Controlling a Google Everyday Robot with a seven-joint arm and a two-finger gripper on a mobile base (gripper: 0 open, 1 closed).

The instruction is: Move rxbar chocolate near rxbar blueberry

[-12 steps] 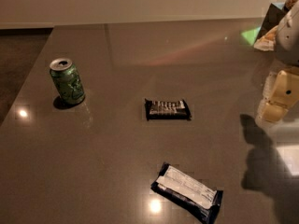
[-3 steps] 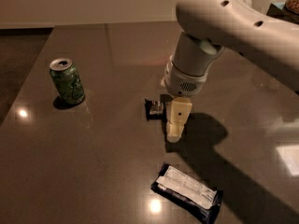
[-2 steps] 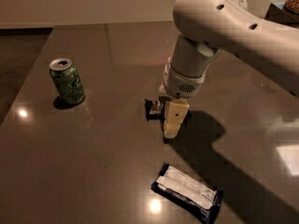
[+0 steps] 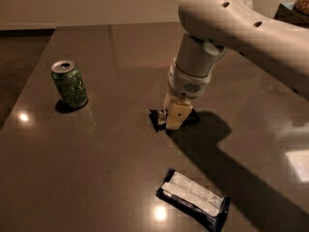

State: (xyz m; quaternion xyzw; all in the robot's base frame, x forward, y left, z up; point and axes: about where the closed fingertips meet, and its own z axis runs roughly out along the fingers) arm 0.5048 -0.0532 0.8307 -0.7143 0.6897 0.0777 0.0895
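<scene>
**The Black Bar Has Not Reached the Blue Bar Yet**

Closest to me lies the rxbar blueberry [image 4: 193, 198]. It is flat on the table [image 4: 96, 168], a long dark blue wrapper with a big white label. There is one of these.

A bit farther back is the rxbar chocolate [image 4: 155, 119], the small black bar. There is one of these too. It sits near the middle of the table, well apart from the blue bar. The gripper [image 4: 171, 122] is right down on top of it and hides most of it, so only the ends of the bar poke out on each side. I cannot tell if the jaws are spread or pinching the bar.

So I think the job is only at the start. The gripper is at the black bar, and that is all that looks done. The bar must be picked up, brought toward me, and put down just beside the blue bar.

Farther back on the left stands one green soda can [image 4: 70, 83], upright, well away from both bars.

Above it all bends one big white arm [image 4: 231, 21], reaching in from the far right.
</scene>
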